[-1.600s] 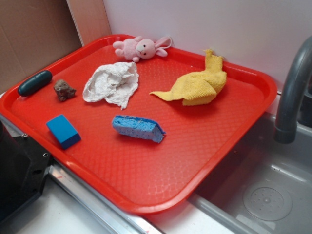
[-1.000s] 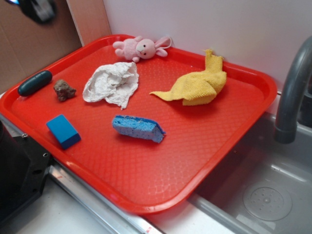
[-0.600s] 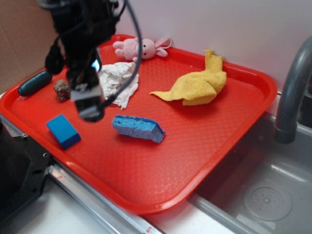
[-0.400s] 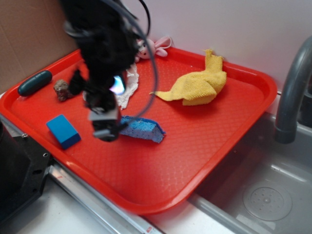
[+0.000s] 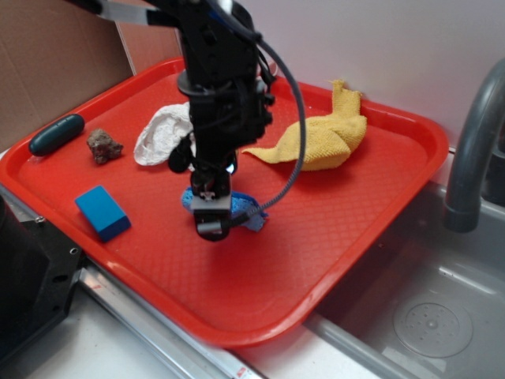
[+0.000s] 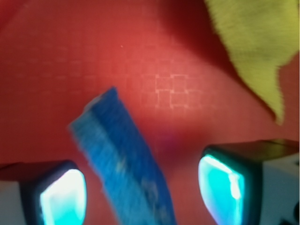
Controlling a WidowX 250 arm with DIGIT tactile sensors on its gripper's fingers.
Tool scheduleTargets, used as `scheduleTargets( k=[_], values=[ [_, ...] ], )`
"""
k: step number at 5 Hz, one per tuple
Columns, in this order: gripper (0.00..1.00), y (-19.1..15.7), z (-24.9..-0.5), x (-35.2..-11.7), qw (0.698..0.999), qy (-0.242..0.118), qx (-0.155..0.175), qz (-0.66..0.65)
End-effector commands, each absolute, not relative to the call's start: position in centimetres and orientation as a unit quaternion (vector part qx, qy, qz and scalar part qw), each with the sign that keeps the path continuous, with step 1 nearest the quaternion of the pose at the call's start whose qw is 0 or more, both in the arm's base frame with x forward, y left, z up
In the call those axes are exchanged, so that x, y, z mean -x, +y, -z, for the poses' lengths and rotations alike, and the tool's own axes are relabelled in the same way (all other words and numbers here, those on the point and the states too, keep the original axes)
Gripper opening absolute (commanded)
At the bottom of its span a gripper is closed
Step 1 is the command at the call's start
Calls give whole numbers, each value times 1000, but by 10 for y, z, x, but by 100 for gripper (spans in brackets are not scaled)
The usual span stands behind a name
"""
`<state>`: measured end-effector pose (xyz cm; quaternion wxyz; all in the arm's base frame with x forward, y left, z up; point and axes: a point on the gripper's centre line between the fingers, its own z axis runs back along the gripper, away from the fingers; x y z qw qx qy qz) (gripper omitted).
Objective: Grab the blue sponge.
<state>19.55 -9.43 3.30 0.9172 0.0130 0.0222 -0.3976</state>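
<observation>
The blue sponge (image 5: 251,210) lay near the middle of the red tray (image 5: 316,237), mostly hidden in the exterior view behind the gripper (image 5: 213,215), with only its slanted right end and a sliver of its left end showing. In the wrist view the blue sponge (image 6: 129,168) ran diagonally up between the two finger pads (image 6: 63,197) — closer to the left pad than to the right, and touching neither as far as the blur allowed. The jaws stood apart, with bare tray showing between the sponge and the right pad.

The black arm (image 5: 221,87) reached down from the upper left, a cable (image 5: 293,158) looping off its right side. Behind it the white crumpled cloth (image 5: 162,134) was partly covered. The yellow cloth (image 5: 327,134) lay toward the far right of the tray, apart from the sponge; its corner hung into the top right of the wrist view (image 6: 253,42).

On the left half of the tray sat the smooth blue block (image 5: 102,212), a small brown rock (image 5: 103,145) and — at the rim — a dark teal oblong object (image 5: 56,134). A grey faucet (image 5: 473,150) rose over the sink (image 5: 426,316) at the right.
</observation>
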Motion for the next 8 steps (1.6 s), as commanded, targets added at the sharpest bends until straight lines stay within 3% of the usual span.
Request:
scheduleTargets(
  k=[1, 2, 3, 4, 5, 6, 7, 8],
  values=[
    [0, -83, -25, -180, 914, 15, -19, 405],
    [0, -69, -53, -186, 938, 2, 0, 347],
    [0, -52, -90, -188, 972, 35, -19, 233],
    [0, -35, -139, -171, 994, -3, 13, 112],
    [0, -28, -185, -158, 1000, 12, 10, -13],
    [0, -33, -212, -153, 990, -1, -8, -138],
    [0, -33, -219, -154, 981, -9, -3, -193],
    [0, -36, -213, -156, 982, -10, -29, -188]
  ],
)
